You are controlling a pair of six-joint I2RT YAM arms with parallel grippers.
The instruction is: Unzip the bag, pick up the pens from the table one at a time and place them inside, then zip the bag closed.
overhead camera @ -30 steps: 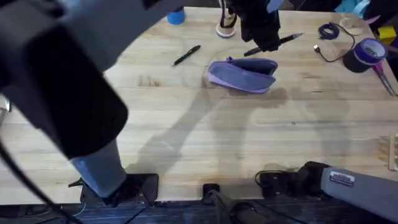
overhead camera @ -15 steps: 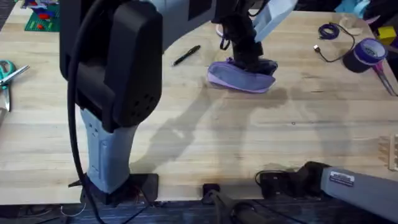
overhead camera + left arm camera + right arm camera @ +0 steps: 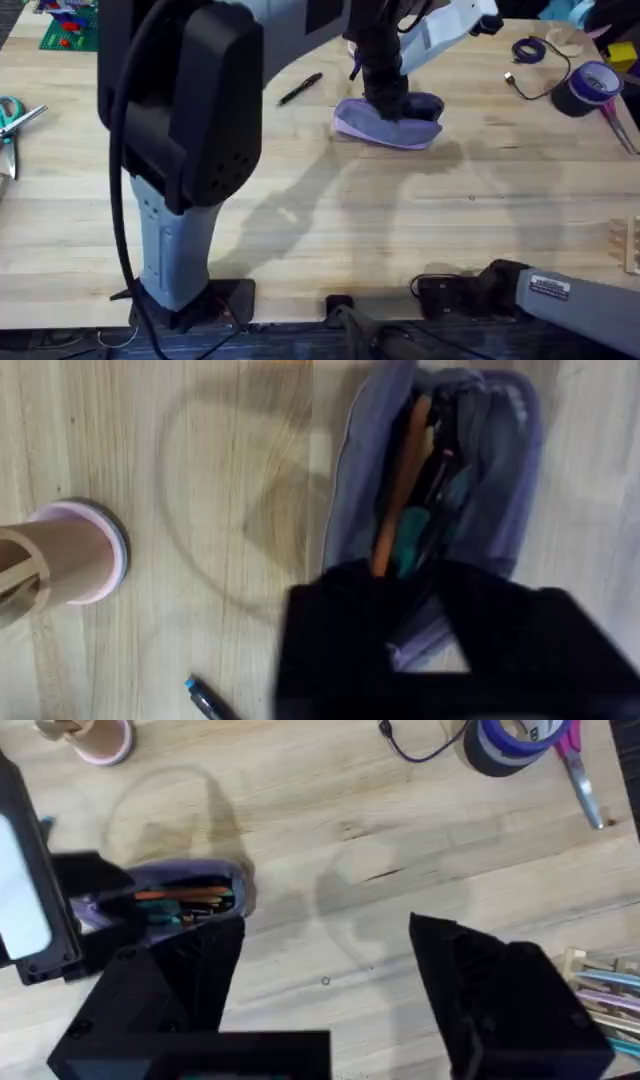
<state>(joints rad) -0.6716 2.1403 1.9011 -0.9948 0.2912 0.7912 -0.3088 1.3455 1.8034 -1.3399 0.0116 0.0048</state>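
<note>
The lavender bag (image 3: pixel 360 122) lies unzipped at the far middle of the table (image 3: pixel 330 220). In the left wrist view the bag (image 3: pixel 505 470) gapes, with orange and teal items inside. My left gripper (image 3: pixel 392 100) is down at the bag's opening, opening to let go of a black pen (image 3: pixel 440 455) that points into the pouch. A second dark pen (image 3: pixel 300 88) lies on the wood to the left of the bag. My right gripper (image 3: pixel 325 990) hangs open near the table's front right, facing the bag (image 3: pixel 190 895) from a distance.
Green-handled scissors (image 3: pixel 15 115) lie at the left edge. A purple tape roll (image 3: pixel 592 85), a cable (image 3: pixel 530 52) and pink scissors (image 3: pixel 580 765) sit at the far right. A pink-based cup (image 3: pixel 70 550) stands behind the bag. A wooden rack (image 3: pixel 630 245) is at the right edge.
The left gripper carried the pen from behind the bag down into its opening. The big blurred arm segment swung out of the camera's way. The right arm stayed still.
</note>
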